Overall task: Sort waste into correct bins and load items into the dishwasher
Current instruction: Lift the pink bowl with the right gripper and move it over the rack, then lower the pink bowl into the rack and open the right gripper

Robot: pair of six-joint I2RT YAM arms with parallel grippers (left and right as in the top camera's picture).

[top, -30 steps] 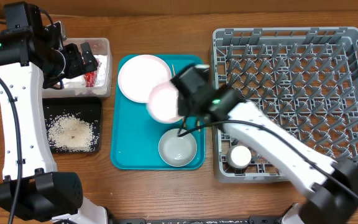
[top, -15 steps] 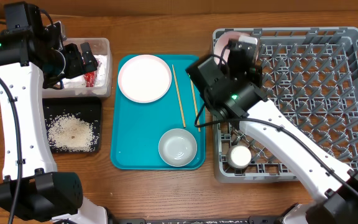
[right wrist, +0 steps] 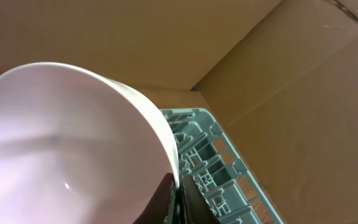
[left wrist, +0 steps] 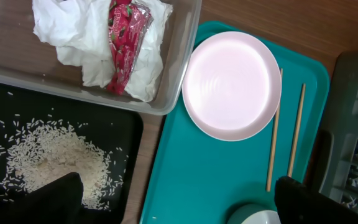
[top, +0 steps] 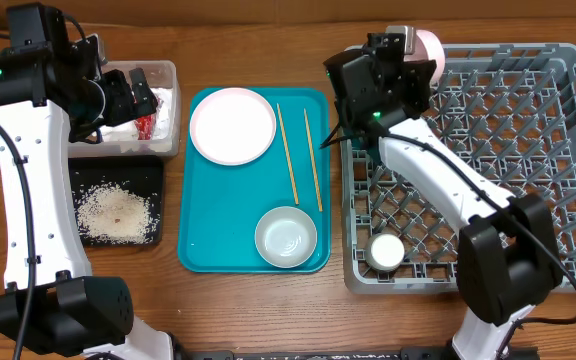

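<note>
My right gripper [top: 400,48] is shut on the rim of the small pale pink bowl [top: 427,44] and holds it on edge above the far left corner of the grey dish rack [top: 488,150]. In the right wrist view the bowl [right wrist: 67,143] is pinched between the fingers [right wrist: 178,194], with the rack [right wrist: 210,165] just below. My left gripper [top: 138,95] is open and empty over the clear tub [top: 168,70]; its fingers [left wrist: 179,208] are spread wide. The tub [left wrist: 185,56] holds the white napkin [left wrist: 92,50] and the red scrap [left wrist: 126,37]. Rice [left wrist: 48,162] lies in the black tray [top: 118,172].
The teal tray [top: 218,230] holds the large plate [top: 232,125], two chopsticks [top: 288,155] and a bowl [top: 286,236]. A small cup [top: 386,250] stands in the rack's near left corner. A cardboard wall [right wrist: 291,81] rises behind the rack.
My right arm has carried the small bowl from above the teal tray up to the rack's far left corner, uncovering the chopsticks. The left arm has not moved.
</note>
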